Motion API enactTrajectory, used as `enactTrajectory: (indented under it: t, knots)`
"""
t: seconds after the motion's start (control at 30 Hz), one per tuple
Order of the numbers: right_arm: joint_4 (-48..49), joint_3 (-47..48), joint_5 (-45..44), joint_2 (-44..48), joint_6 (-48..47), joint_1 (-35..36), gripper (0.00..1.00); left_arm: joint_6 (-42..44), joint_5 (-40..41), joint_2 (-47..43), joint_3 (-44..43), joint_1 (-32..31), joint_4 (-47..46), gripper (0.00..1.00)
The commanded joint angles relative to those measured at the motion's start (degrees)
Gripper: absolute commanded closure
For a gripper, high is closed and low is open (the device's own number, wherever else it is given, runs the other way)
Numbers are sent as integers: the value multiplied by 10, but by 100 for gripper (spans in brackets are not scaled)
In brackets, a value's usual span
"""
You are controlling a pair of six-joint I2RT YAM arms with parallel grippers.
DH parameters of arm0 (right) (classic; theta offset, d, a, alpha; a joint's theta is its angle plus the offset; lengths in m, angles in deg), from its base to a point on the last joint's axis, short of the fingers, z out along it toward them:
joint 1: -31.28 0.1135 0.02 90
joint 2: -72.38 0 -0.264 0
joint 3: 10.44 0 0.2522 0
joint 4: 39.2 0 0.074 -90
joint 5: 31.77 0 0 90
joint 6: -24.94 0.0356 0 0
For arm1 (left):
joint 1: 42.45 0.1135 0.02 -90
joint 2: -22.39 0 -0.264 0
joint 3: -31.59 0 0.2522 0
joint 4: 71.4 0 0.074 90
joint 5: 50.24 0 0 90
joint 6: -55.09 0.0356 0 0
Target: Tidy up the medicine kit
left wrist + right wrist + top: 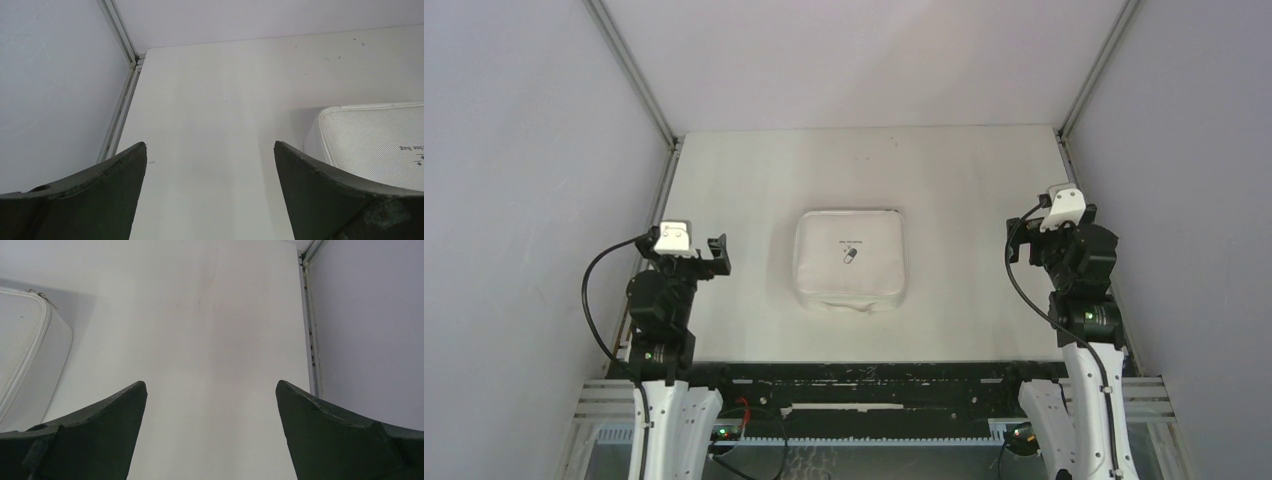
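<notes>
The medicine kit (pixel 849 259) is a white rounded-square zip case with a small pill logo on top. It lies closed and flat in the middle of the table. Its corner shows at the right of the left wrist view (pixel 372 145) and its side at the left of the right wrist view (pixel 27 350). My left gripper (pixel 715 256) is open and empty, to the left of the kit and apart from it. My right gripper (pixel 1016 240) is open and empty, to the right of the kit and apart from it.
The white table (pixel 964 180) is walled in by grey panels at the left, back and right, with metal rails (pixel 669 190) along its side edges. The arm bases and a black rail stand at the near edge.
</notes>
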Motion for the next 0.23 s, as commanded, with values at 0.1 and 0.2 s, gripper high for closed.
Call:
enactTrajectory:
  t: [0.1,0.2]
  knots:
    - [25,-1,3,3,0,-4,0,4,-11,-14,9,3,-32,0]
    - [27,1,-16,4,5,-4,0,5,-10,-17,9,3,-33,1]
